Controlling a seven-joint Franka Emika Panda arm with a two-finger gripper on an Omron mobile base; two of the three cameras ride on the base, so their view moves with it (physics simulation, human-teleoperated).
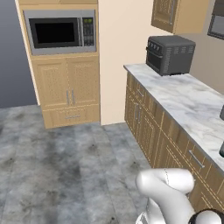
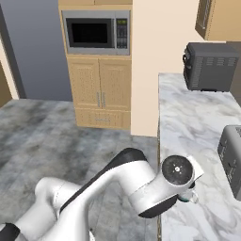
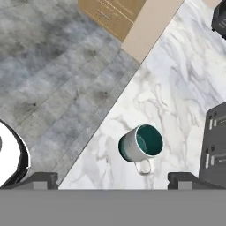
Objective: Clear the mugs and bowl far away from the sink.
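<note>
the dark teal mug with pale outside [image 3: 141, 144] stands upright on the white marble worktop [image 3: 176, 88], handle at 6 o'clock; likely light, rigid, slippery, best pinched across the rim. the tool [image 3: 112, 178] stands wide, empty.

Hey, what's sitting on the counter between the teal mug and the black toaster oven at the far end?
Nothing: in the hand view, bare marble counter stretches from the teal mug to the toaster oven.

The marble counter [image 3: 176, 75] carries a teal mug [image 3: 141, 143], a toaster [image 2: 231, 157] and a toaster oven [image 1: 169, 54].
</note>
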